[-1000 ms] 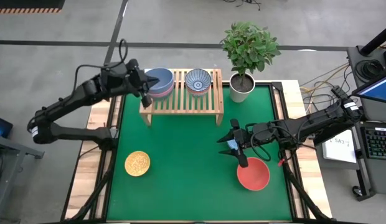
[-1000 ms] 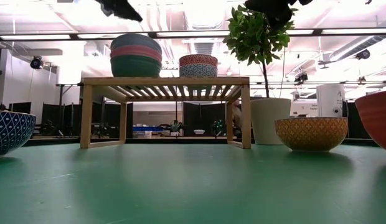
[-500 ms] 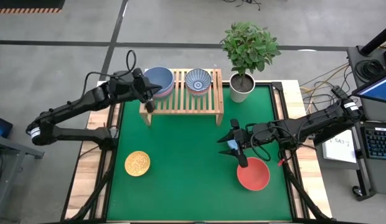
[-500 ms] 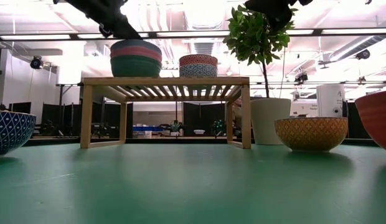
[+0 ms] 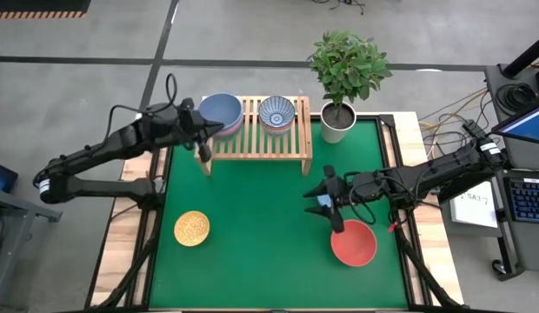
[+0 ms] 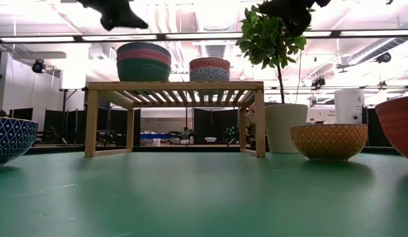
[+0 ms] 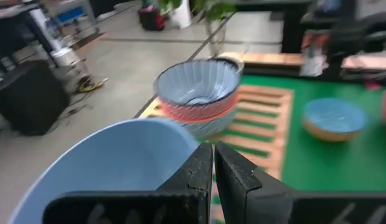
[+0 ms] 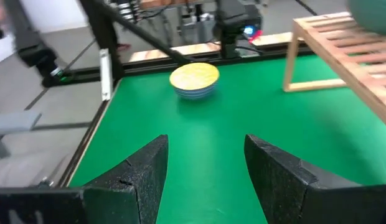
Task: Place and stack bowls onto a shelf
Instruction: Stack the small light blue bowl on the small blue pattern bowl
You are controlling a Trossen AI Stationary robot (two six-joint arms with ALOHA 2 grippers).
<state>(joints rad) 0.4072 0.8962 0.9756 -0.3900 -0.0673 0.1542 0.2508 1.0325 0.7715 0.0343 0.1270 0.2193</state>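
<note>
The light-wood shelf (image 5: 252, 139) (image 6: 174, 85) carries a stack of large bowls (image 5: 222, 111) (image 6: 143, 60), blue-grey over pink over teal. Beside it is a small stack (image 5: 276, 113) (image 7: 198, 93), an orange-sided bowl on a blue-white one. My left gripper (image 5: 209, 132) (image 7: 213, 168) is shut and hovers close by the large stack's left rim. My right gripper (image 5: 326, 202) (image 8: 205, 168) is open, up over a small bowl (image 7: 335, 118) (image 6: 329, 141) that is light blue inside and yellow-orange outside. The red bowl (image 5: 354, 243) and the yellow bowl (image 5: 192, 228) (image 8: 194, 79) sit on the green mat.
A white pot with a leafy plant (image 5: 337, 122) (image 6: 283, 128) stands off the shelf's right end. The shelf's right end (image 5: 291, 139) is bare slats. Green mat lies open between the yellow bowl and the red bowl. Wooden table edges (image 5: 135, 217) flank the mat.
My left gripper has stayed close by the large stack's left rim. It dipped beside the stack's rim. The stack has stayed in place on the shelf.
</note>
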